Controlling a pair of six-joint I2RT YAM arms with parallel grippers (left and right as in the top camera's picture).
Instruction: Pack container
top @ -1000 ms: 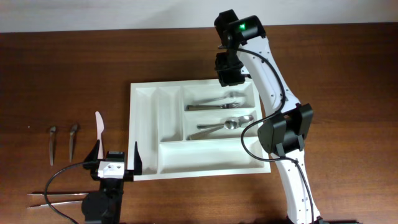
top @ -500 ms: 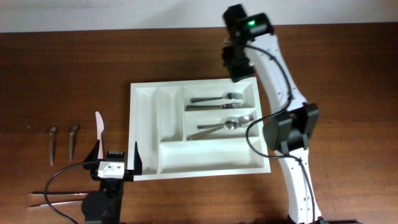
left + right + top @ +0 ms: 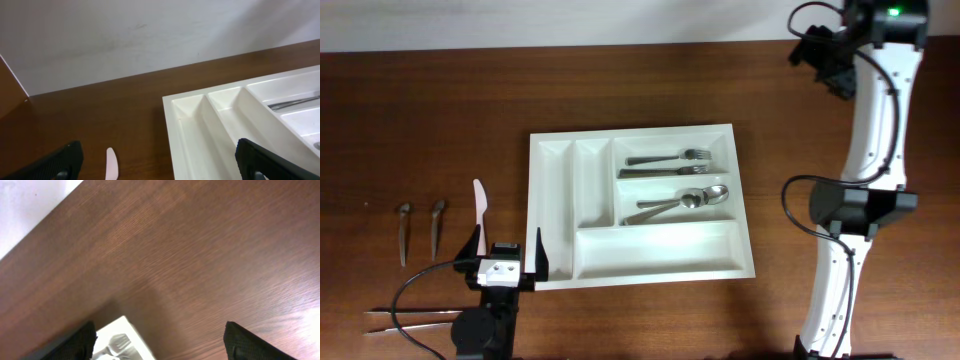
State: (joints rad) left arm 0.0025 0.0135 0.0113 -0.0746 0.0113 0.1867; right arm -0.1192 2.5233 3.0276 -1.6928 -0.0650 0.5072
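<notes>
At the near edge of the table (image 3: 420, 100) the left pincer (image 3: 508, 243) hangs released, its jaws spread wide with nothing between them, just off the near left corner of the container (image 3: 535, 210). The container lies flat in the middle of the table. Only the overhead view takes in the whole tray: its two narrow compartments sit on the left, forks (image 3: 665, 158) lie in the farthest wide compartment, and spoons (image 3: 680, 203) lie in the one just nearer. That view alone also shows two small metal utensils (image 3: 404, 232) well to the left. A white plastic knife (image 3: 479, 200) lies between them and the tray. The left wrist camera catches the knife's tip, the narrow compartments, part of the wide ones with fork handles, and a pale wall (image 3: 125, 35) beyond the table. The right wrist camera adds the tray's far right corner with fork tines, seen at the bottom of its frame over bare wood. At the far right corner of the table the right pincer (image 3: 828, 68) is released too, its fingers (image 3: 80, 341) wide apart on nothing. A second ago it hung low over the fork compartment, nearly clenched. It has since swung away clear of the tray, and the left arm has not moved.
</notes>
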